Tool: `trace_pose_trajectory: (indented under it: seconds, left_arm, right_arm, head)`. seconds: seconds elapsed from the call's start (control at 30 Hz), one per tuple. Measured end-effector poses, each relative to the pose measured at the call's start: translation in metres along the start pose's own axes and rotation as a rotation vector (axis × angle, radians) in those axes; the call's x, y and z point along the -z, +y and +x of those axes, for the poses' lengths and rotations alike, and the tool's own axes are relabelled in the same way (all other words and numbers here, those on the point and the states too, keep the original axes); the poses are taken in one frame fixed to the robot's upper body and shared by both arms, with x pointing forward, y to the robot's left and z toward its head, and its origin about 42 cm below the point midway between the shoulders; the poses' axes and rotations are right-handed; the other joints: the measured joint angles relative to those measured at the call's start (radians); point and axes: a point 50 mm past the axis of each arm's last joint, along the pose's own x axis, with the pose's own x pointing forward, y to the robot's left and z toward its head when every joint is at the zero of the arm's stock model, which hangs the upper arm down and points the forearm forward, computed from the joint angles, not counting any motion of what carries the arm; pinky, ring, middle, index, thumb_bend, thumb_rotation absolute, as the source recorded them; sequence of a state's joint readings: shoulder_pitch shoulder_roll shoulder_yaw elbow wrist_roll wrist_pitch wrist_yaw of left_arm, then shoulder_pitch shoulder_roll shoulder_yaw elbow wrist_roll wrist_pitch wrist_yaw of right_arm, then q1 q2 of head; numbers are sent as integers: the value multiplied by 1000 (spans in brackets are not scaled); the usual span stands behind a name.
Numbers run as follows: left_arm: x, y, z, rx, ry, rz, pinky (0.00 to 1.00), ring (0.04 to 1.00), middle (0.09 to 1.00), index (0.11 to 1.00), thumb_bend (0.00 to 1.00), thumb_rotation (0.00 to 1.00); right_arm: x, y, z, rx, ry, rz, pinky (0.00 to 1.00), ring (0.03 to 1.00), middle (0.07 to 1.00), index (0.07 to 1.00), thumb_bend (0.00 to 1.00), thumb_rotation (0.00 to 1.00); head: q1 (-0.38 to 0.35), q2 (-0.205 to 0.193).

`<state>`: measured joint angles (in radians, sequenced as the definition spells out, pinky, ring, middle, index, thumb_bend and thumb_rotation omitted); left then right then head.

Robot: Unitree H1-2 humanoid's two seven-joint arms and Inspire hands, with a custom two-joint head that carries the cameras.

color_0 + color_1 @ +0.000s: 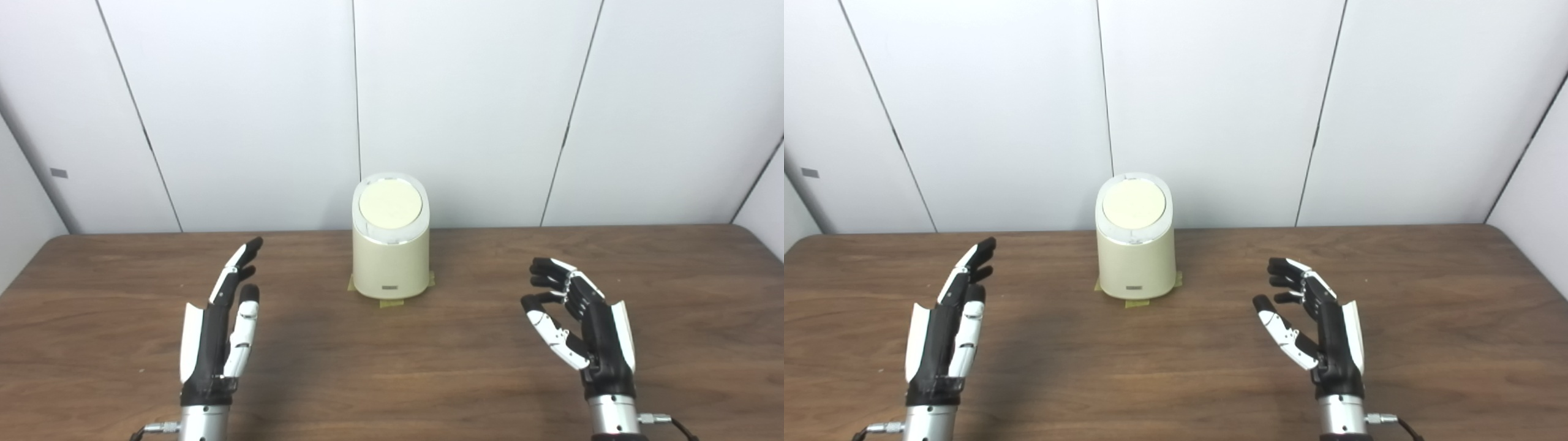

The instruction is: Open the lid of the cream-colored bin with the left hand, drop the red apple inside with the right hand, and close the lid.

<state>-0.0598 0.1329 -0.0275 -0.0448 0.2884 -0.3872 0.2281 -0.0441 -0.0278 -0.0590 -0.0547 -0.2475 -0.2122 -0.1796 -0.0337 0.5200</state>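
Note:
A cream-colored bin [391,257] stands upright at the back middle of the wooden table [392,367], its round lid [390,204] shut and tilted toward me. My left hand [223,318] is open and empty, fingers straight, to the front left of the bin. My right hand [579,321] is open and empty, fingers slightly curled, to the front right of the bin. No red apple shows in either view.
Yellow tape [392,302] marks the bin's base on the table. White wall panels [245,110] close off the back just behind the bin. The table's far right corner [744,229] is rounded.

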Motion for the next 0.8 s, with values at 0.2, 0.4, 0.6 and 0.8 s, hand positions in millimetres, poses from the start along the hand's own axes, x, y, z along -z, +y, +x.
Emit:
trace_pose_trajectory:
  seconds: [0.2,0.4,0.6,0.8]
  left_arm:
    - [5,6,-5,-11,48,-34,802,865,870,850,214,852]
    - [9,9,-9,-32,103,-73,807,855,857,835,191,747]
    - [9,9,-9,-32,104,-64,791,849,853,832,186,774]
    - [9,9,-9,-32,104,-59,794,848,852,831,190,787]
  right_arm:
    - [4,-2,0,25,44,55,594,692,713,689,271,303]
    - [11,-1,-1,21,76,50,576,679,698,680,263,307]
    - [11,1,0,13,74,16,570,666,688,674,272,342]
    - [12,1,0,14,80,22,571,670,693,674,292,360]
  head:
    - [0,2]
    - [3,-3]
    - [5,5]
    - [0,8]
